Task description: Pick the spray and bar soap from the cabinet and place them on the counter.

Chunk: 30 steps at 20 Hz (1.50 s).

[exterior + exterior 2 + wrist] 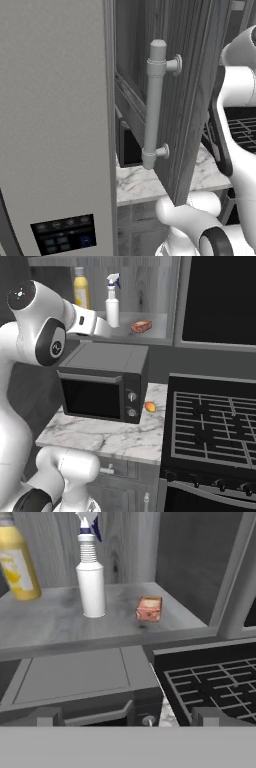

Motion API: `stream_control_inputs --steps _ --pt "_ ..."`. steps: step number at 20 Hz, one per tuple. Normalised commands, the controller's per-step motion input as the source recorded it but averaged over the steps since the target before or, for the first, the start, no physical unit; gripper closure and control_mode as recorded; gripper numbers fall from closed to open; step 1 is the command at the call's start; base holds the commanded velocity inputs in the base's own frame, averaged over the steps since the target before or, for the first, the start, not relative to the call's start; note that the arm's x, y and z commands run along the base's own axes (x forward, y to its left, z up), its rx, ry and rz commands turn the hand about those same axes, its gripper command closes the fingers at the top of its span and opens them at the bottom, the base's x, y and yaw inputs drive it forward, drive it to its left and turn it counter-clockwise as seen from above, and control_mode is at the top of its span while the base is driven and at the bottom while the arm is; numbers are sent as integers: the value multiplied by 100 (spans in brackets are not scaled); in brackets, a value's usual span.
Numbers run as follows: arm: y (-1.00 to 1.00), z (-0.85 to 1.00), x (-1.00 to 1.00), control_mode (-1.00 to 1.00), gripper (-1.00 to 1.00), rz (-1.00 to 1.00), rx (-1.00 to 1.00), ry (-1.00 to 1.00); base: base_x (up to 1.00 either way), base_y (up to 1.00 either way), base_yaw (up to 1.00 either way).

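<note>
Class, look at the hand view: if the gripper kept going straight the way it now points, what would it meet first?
Probably the cabinet shelf's front edge, or just above it the bar soap; the spray stands left of that line. Depth is unclear, so this is a judgement. The gripper is open.

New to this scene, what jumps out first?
The open cabinet shelf above the black microwave: a white spray bottle stands upright, with the orange-brown bar soap lying apart to its right and a yellow bottle to its left. In the left base view, the cabinet door's long pale handle dominates.
</note>
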Motion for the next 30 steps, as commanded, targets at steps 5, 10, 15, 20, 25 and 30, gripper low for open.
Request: stream_control_inputs --steps 5,10,15,20,25,30 --pt "-14 -7 22 -100 -100 -6 0 3 0 0 0" --pt "-14 -2 26 -100 -100 -9 0 5 0 0 0" --pt "-9 0 28 -100 -100 -9 0 4 0 0 0" --pt "-14 0 23 -100 -100 -3 0 0 0 0 0" --pt "-21 0 23 -100 -100 0 0 0 0 0 0" --pt "-14 0 35 -100 -100 0 1 1 0 0 0"
